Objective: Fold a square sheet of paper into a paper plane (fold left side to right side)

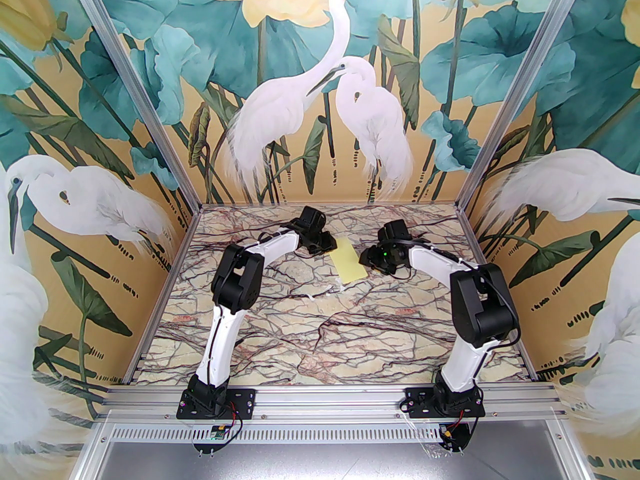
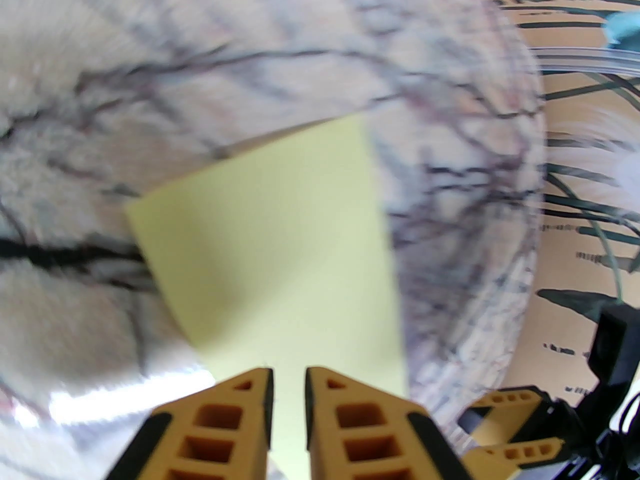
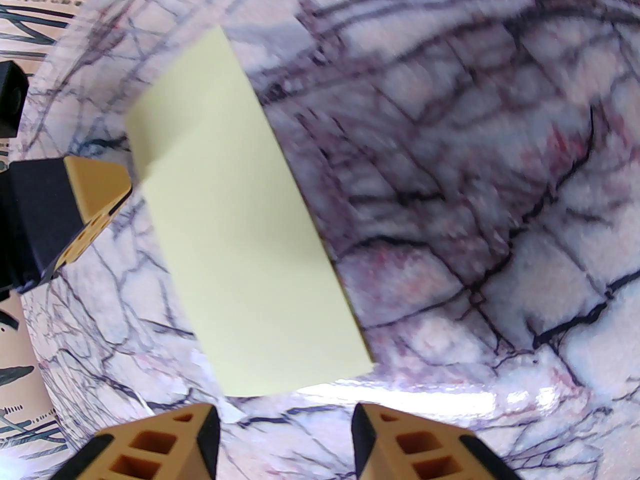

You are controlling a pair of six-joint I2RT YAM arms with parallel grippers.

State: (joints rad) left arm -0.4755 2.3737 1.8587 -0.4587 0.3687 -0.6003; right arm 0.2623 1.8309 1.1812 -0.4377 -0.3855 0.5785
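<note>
Orange-fingered left gripper (image 2: 289, 373), jaws parted a crack and pinching nothing, sits at centre-left beside the square sheet of paper (image 1: 352, 260), which lies flat mid-frame as a half-width rectangle, right gripper (image 3: 285, 413) spread empty alongside: first fold apparently done, nose and wings left.

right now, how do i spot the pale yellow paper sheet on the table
On the far half of the veined marble table, look between the left gripper and the right gripper. The pale yellow paper sheet lies flat there, a narrow rectangle. It is the only plain yellow patch; the white scrap by its near corner is tiny.
</note>
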